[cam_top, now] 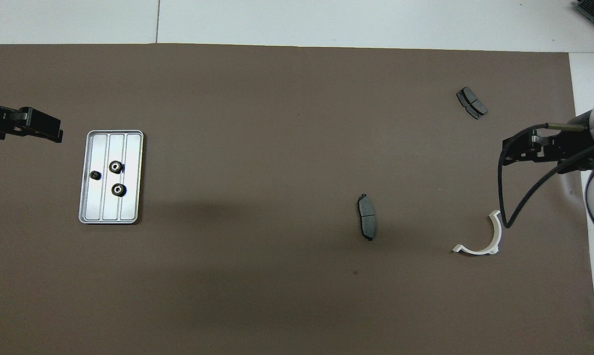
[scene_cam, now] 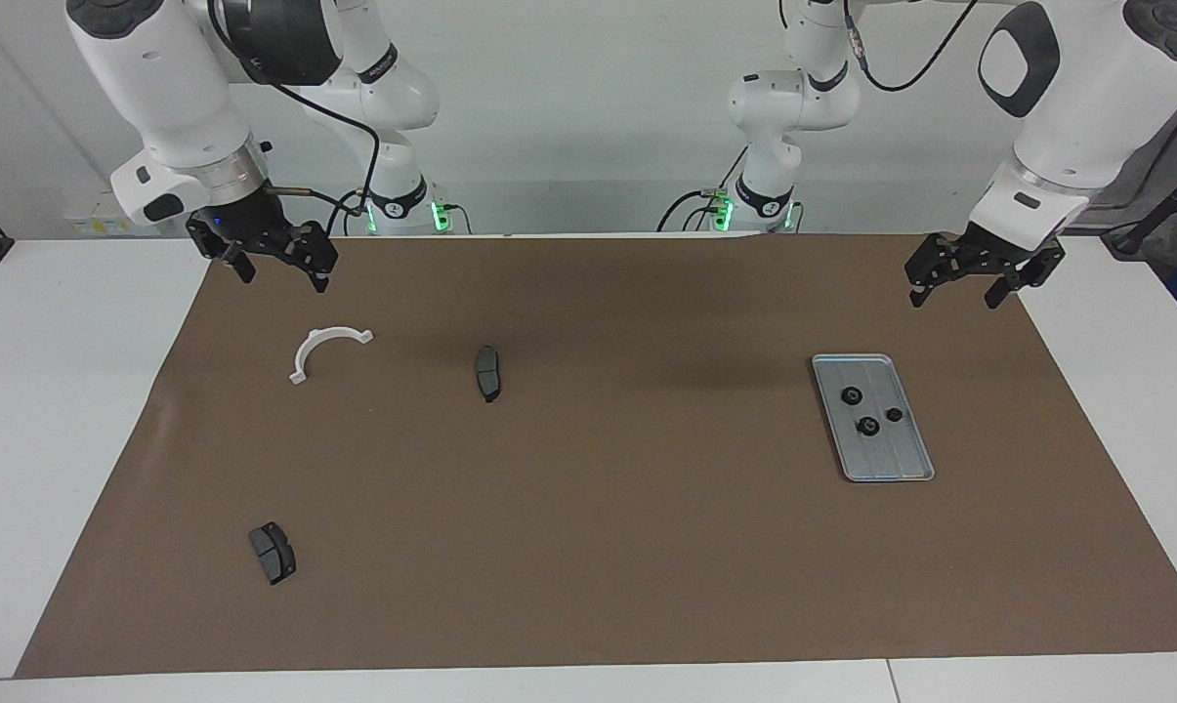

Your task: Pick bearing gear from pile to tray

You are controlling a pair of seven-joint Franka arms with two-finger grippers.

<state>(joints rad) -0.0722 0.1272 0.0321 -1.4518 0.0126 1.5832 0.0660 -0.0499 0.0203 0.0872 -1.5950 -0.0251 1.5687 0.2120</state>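
Looking over the table, you find three gears (scene_cam: 868, 410) in the tray (scene_cam: 915, 461), both the left gripper (scene_cam: 969, 277) and right gripper (scene_cam: 273, 256) spread empty, so nothing seems left to pick.

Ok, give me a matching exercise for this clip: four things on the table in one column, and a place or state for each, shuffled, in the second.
Things
1. black gears
2. white half-ring bracket
3. left end effector
4. brake pad farthest from the robots

Places or states
A. alone on the brown mat at the right arm's end
B. in the tray
C. open, empty, raised over the mat's edge
D. on the mat under the right end effector

Pairs: 1-B, 2-D, 3-C, 4-A
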